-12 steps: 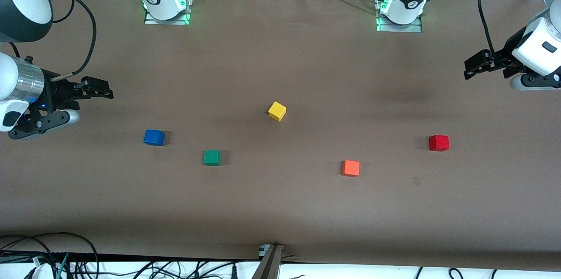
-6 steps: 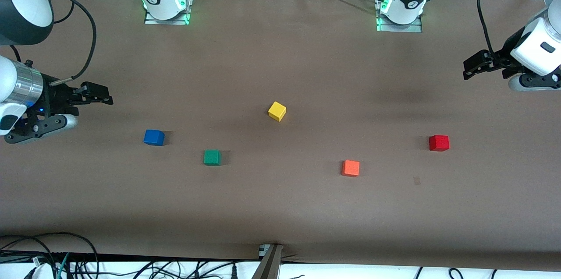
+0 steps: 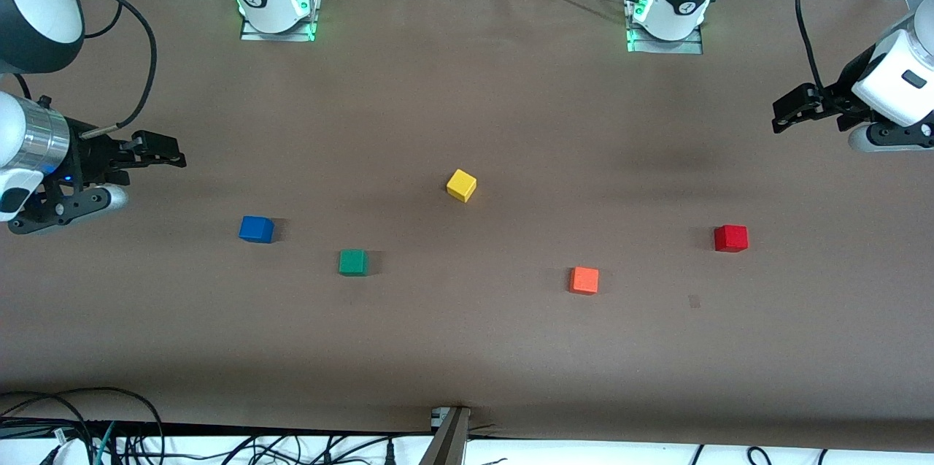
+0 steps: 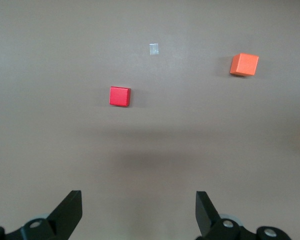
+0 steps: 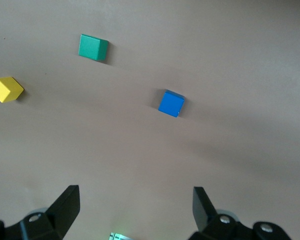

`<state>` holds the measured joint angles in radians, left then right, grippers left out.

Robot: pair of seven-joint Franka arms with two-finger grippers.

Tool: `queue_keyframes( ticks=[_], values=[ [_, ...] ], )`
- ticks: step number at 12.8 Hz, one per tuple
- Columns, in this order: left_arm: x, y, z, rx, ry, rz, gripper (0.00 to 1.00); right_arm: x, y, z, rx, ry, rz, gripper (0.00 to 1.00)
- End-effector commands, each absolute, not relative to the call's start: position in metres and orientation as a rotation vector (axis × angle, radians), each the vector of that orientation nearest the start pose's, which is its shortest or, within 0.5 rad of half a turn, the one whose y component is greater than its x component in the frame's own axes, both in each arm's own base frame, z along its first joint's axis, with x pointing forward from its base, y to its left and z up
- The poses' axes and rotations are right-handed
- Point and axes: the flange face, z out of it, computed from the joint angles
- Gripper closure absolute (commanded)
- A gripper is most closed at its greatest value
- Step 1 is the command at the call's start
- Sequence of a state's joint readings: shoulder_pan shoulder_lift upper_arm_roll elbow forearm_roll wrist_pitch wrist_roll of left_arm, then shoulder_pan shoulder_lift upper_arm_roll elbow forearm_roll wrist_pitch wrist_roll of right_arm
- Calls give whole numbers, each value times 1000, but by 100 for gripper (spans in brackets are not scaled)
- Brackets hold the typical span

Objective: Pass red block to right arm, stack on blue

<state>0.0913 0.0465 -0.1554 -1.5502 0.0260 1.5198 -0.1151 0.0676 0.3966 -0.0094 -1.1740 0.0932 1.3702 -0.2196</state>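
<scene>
The red block [image 3: 730, 239] [image 4: 120, 96] lies on the brown table toward the left arm's end. The blue cube [image 3: 256, 229] [image 5: 170, 104] lies toward the right arm's end. My left gripper [image 3: 786, 112] [image 4: 139, 210] hangs open and empty in the air over the table's edge at the left arm's end, well apart from the red block. Over the table's right-arm end, my right gripper [image 3: 162, 152] [image 5: 136, 206] is open and empty, a short way from the blue cube.
A green cube [image 3: 353, 262] [image 5: 93, 47] sits beside the blue one, a yellow cube [image 3: 461, 185] [image 5: 6, 89] near the table's middle, and an orange cube [image 3: 584, 280] [image 4: 244, 64] beside the red block. A small pale mark [image 3: 694, 301] is on the tabletop. Cables run along the table's near edge.
The right gripper has barely moved. The left gripper has barely moved. All cubes stay where they were.
</scene>
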Motion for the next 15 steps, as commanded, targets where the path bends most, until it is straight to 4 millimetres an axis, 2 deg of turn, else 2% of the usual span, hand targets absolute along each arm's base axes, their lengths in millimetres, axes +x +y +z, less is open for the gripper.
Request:
queue_keyframes(
  ticks=[1,3,4,5,6,8,9,13,15],
  values=[
    [562,-30,607,-3136,-96,112,0,638,45,562,-2997,-407,327,0],
    [561,-30,606,-3135,-96,117,0,636,42,565,-3027,-405,331,0],
    [561,-30,606,-3135,-96,117,0,630,41,573,-3033,-405,311,0],
    [561,-30,607,-3136,-96,115,0,624,42,571,-3030,-411,330,0],
    [561,-30,606,-3135,-96,120,0,618,43,577,-3027,-418,315,0],
    [561,-30,605,-3134,-96,127,0,603,40,604,-3047,-417,252,0],
    [560,-30,604,-3133,-98,143,0,593,37,610,-3051,-405,245,0],
    [562,-26,603,-3129,-106,143,0,568,25,627,-3126,-410,231,0],
    [562,-25,603,-3131,-108,143,0,563,24,631,-3131,-410,227,0]
  ],
)
